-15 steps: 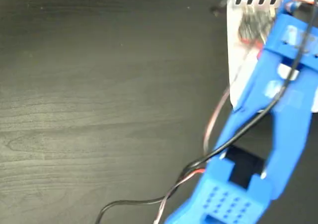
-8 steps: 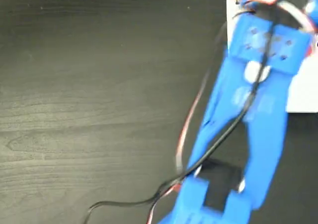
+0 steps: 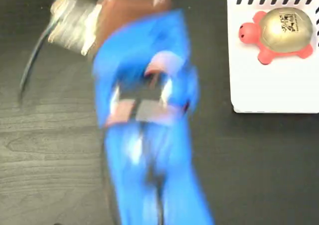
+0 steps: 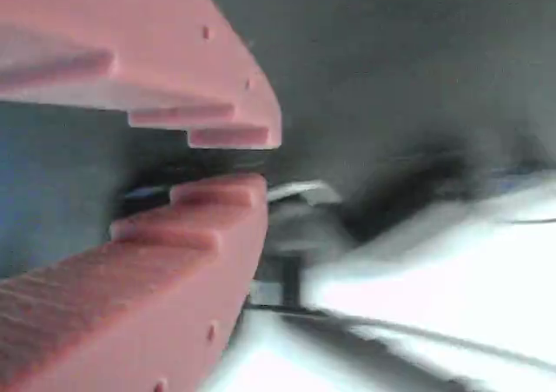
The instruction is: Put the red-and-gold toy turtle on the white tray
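1 red-and-gold toy turtle [image 3: 279,34] sits on the white tray [image 3: 271,93], end effector [image 4: 252,157] empty.

You are looking down on a dark, almost black bench of wood-grain laminate [image 3: 45,135] that is filling the whole fixed view. Its grain is running side to side in long, faint, paler streaks, with a few knot-like swirls showing toward the lower left. Soft, even light is falling on the surface, leaving the left half slightly greyer and the lower right corner darker. No wall, floor or window is showing in that view. In the wrist view, the background is coming through only as a blurred dark grey expanse [image 4: 417,70] above and a bright, washed-out white area at the lower right; you cannot tell what either one is.
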Action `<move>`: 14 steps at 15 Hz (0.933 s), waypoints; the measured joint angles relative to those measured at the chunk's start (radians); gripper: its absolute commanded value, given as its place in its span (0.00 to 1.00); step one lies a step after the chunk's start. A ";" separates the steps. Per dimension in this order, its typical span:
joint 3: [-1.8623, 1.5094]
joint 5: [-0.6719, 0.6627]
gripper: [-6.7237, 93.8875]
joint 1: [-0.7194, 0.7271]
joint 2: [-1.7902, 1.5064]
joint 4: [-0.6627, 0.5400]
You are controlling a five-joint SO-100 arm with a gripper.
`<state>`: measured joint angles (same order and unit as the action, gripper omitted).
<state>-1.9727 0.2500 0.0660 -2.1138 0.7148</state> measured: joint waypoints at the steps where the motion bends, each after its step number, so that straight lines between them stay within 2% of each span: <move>1: -0.114 -0.011 0.07 0.012 -0.094 -0.026; 4: -0.509 -0.091 0.07 0.009 -0.451 -0.095; 8: -0.882 -0.158 0.07 -0.011 -0.827 -0.060; 14: -0.992 -0.213 0.07 -0.044 -1.112 0.262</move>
<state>-2.9652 0.0368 0.0215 -3.2260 0.9771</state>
